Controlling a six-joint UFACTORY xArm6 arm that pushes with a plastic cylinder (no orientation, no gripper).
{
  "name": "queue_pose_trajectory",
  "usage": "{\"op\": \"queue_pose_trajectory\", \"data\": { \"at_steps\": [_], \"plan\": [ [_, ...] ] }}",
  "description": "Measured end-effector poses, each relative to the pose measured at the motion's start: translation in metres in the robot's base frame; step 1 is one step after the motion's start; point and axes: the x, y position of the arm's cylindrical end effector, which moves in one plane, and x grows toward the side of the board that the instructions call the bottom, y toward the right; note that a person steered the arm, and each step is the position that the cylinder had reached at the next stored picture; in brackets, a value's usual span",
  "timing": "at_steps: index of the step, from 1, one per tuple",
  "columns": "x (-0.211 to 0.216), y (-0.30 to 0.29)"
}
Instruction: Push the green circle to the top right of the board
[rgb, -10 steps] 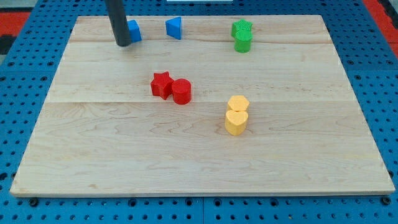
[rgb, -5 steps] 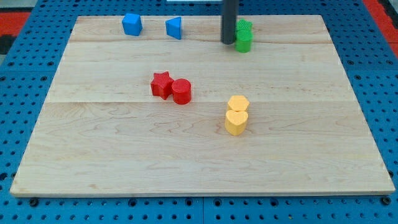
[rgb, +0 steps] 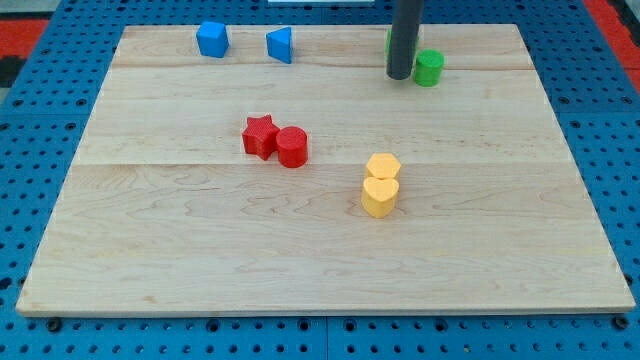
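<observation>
The green circle (rgb: 429, 67) sits near the view's top, right of centre, on the wooden board (rgb: 320, 260). My tip (rgb: 399, 74) is just to its left, touching or nearly touching it. The dark rod hides most of a second green block (rgb: 389, 42) behind it; only a sliver shows at the rod's left edge, and its shape cannot be made out.
A blue block (rgb: 212, 39) and a blue triangle (rgb: 281, 44) sit at the view's top left. A red star (rgb: 260, 135) and red circle (rgb: 292, 147) touch near the centre. Two yellow blocks (rgb: 381, 185) touch right of centre.
My tip has swept from the blue block at the top left rightward across the top of the board. The green circle has slid right, away from the other green block.
</observation>
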Motion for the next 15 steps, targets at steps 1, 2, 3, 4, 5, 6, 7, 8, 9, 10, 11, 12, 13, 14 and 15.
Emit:
{"op": "queue_pose_trajectory", "data": {
  "at_steps": [1, 2, 3, 4, 5, 6, 7, 8, 9, 10, 11, 12, 13, 14, 15],
  "plan": [
    [0.0, 0.015],
    [-0.022, 0.049],
    [-0.025, 0.07],
    [-0.011, 0.075],
    [-0.011, 0.075],
    [-0.011, 0.089],
    [-0.012, 0.115],
    [-0.022, 0.116],
    [-0.048, 0.113],
    [-0.016, 0.136],
    [-0.046, 0.166],
    [-0.102, 0.16],
    [-0.103, 0.122],
    [-0.103, 0.088],
    [-0.103, 0.094]
  ]
}}
